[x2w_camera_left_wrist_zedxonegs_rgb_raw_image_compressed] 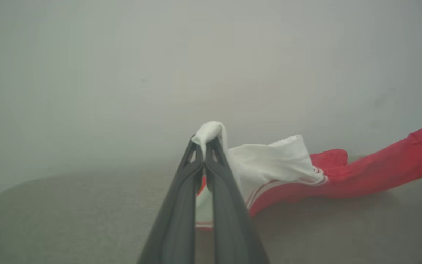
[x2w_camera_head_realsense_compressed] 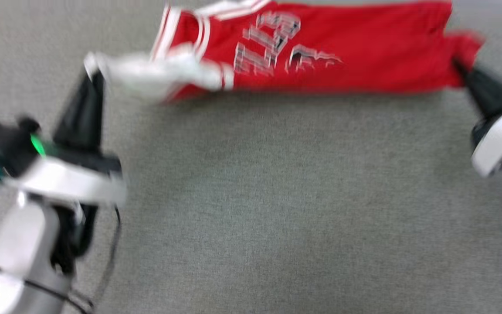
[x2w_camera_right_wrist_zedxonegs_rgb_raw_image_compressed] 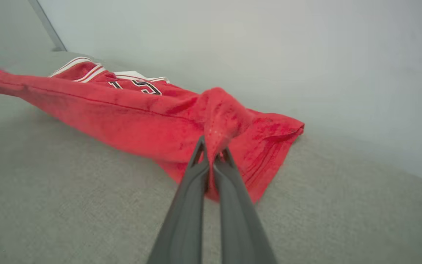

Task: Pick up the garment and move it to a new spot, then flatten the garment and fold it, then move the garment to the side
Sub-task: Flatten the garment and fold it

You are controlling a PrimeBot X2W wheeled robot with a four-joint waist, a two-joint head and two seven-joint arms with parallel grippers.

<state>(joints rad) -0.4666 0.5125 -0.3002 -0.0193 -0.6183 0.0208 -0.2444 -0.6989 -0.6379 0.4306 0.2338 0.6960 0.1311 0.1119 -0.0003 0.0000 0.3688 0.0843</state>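
Red basketball shirt (x2w_camera_head_realsense_compressed: 364,52) stretches left to right across the far part of the grey carpeted surface (x2w_camera_head_realsense_compressed: 251,209). Left gripper (x2w_camera_head_realsense_compressed: 95,75) is clamped on the white sleeve (x2w_camera_left_wrist_zedxonegs_rgb_raw_image_compressed: 269,161) at the left end. Right gripper (x2w_camera_head_realsense_compressed: 461,66) is clamped on the red hem corner (x2w_camera_right_wrist_zedxonegs_rgb_raw_image_compressed: 222,117) at the right end.

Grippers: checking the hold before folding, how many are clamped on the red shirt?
2. The left gripper pinches the white sleeve of the red basketball-style fabric shirt; the right gripper pinches bunched red cloth at its opposite end.
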